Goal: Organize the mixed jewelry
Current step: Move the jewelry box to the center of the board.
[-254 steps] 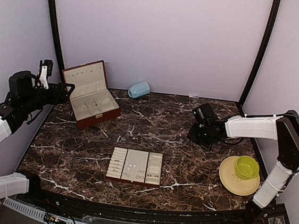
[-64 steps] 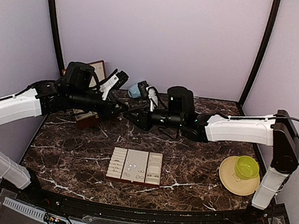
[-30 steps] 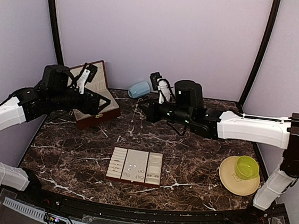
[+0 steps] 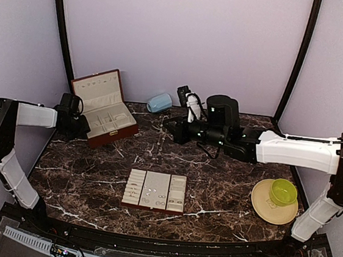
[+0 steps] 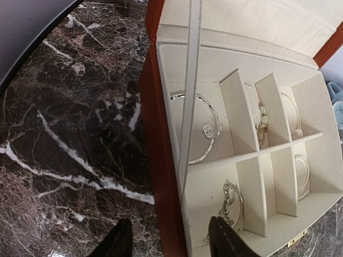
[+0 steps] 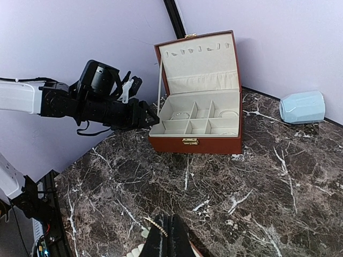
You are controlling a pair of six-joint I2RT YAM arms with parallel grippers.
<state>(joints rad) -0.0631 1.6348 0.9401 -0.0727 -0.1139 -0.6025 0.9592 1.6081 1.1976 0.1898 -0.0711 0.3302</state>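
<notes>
Dark marble desk [image 4: 214,188], black rim along the near edge, lilac walls close on the left, far and right sides.

Tray [image 4: 154,190] sits near-centre, three cream-lined panels, with small rings [image 4: 152,193] in its slots; individual pieces are too small to sort by type from above. Open desk all round the tray.

Box [image 4: 103,114] far-left, lid up and leaning toward the far wall, front clasp facing near-right. Left wrist view: six cream compartments, thin silvery bangles [image 5: 206,131] and a chain piece [image 5: 261,124] lying inside.

Left fingers [image 5: 169,241] straddle the box's left wall, one tip outside over the desk, the other inside over a compartment; they stand apart, nothing between them but the wall, and I cannot say whether they touch it. The left arm hugs the left wall, so there is little room on that side.

Right fingers [image 6: 167,236] are clenched, high over mid-desk to the right of the box. A short gold chain [image 6: 156,225] lies along the tip, apparently pinched. The right arm spans the far-right half of the desk.

Pale blue cup [image 4: 159,102] on its side at the far wall, between box and right arm. Green bowl [image 4: 283,191] on a tan plate [image 4: 262,207], near-right, well apart from the tray.
</notes>
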